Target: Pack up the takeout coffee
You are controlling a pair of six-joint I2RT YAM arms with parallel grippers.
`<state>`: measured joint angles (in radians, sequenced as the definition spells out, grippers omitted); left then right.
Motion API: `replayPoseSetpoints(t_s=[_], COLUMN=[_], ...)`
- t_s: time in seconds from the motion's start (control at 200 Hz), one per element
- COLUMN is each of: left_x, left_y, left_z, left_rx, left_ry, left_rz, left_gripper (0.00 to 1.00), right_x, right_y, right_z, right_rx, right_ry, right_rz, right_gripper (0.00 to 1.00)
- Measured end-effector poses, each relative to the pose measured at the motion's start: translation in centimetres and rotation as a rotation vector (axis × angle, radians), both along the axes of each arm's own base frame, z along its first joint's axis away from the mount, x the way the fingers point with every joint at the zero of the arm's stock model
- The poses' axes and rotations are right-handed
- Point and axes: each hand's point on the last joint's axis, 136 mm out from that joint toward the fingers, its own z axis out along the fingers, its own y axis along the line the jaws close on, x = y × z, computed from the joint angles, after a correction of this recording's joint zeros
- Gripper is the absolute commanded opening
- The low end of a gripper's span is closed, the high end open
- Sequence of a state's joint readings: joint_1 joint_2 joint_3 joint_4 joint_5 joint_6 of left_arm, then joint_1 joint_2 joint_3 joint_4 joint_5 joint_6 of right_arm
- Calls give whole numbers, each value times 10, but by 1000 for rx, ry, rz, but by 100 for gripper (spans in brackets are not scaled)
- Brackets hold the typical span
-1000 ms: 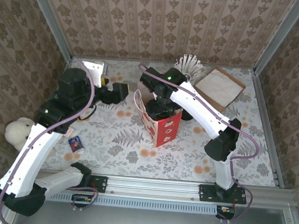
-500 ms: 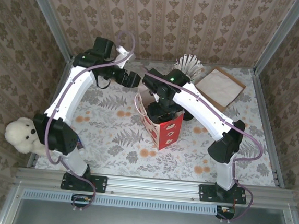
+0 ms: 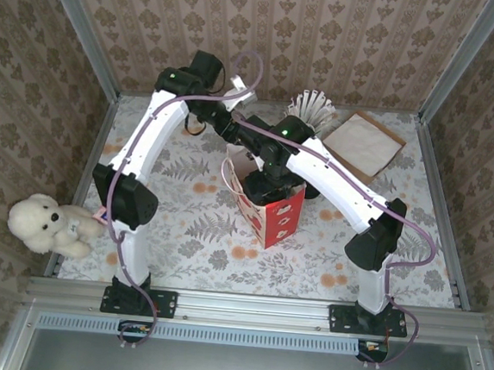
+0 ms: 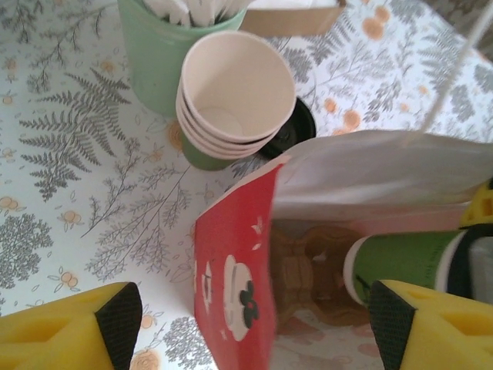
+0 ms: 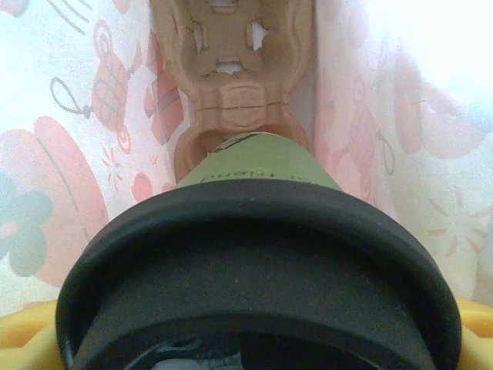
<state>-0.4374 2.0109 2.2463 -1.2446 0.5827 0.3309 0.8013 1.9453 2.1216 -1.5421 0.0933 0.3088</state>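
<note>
The takeout coffee (image 5: 258, 166) is a green cup with a black lid (image 5: 254, 270). It hangs inside the red-and-white paper bag (image 3: 272, 213), just above a brown cardboard carrier (image 5: 231, 69) on the bag's floor. My right gripper (image 5: 254, 339) is shut on the cup near its lid, reaching down into the bag (image 3: 267, 182). In the left wrist view the cup (image 4: 400, 258) only looks sideways inside the bag. My left gripper (image 4: 246, 327) is open. The bag's red wall (image 4: 235, 285) stands between its yellow fingers (image 4: 115, 324), touching neither. From above, the left gripper (image 3: 233, 130) hovers at the bag's back rim.
Behind the bag are a stack of lidless green cups (image 4: 231, 100), a green holder of white-wrapped sticks (image 4: 162, 54) and a loose black lid (image 4: 296, 127). A brown box with a white sheet (image 3: 363, 143) sits back right. A white teddy bear (image 3: 49, 224) lies at the left edge.
My left arm has swung from the table's left side round to the back and brought its gripper over the bag's rim. The right arm and the cup have stayed in place.
</note>
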Motion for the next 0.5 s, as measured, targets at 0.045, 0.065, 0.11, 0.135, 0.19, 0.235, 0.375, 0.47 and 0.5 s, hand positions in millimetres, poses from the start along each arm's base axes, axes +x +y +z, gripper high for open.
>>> replayPoseSetpoints(t_s=[0.045, 0.065, 0.11, 0.135, 0.19, 0.235, 0.375, 0.47, 0.5], left_x=[2, 2, 1, 0, -3, -5, -15, -16, -15], left_y=[1, 1, 2, 3, 3, 1, -12, -16, -16], left_z=[-6, -8, -13, -15, -19, -20, -19, -17, -17], left_rx=[16, 23, 37, 43, 60, 69, 66, 56, 53], left_ry=[9, 13, 24, 27, 30, 25, 12, -2, -6], left_rz=[-3, -5, -12, -19, -32, -45, -93, -108, -109], left_gripper=[78, 77, 73, 69, 63, 61, 49, 39, 36], right_x=[0, 0, -1, -1, -1, -1, -2, -3, -3], right_y=[0, 0, 0, 0, -1, -1, -1, 0, 0], right_z=[0, 0, 0, 0, 1, 1, 0, 0, 0], right_rx=[0, 1, 4, 6, 9, 10, 13, 17, 19], right_ry=[1, 0, -3, -4, -7, -7, -5, -1, 1], right_rz=[0, 0, 0, 0, 0, 0, 0, -3, -4], right_gripper=[72, 72, 72, 72, 72, 72, 72, 72, 72])
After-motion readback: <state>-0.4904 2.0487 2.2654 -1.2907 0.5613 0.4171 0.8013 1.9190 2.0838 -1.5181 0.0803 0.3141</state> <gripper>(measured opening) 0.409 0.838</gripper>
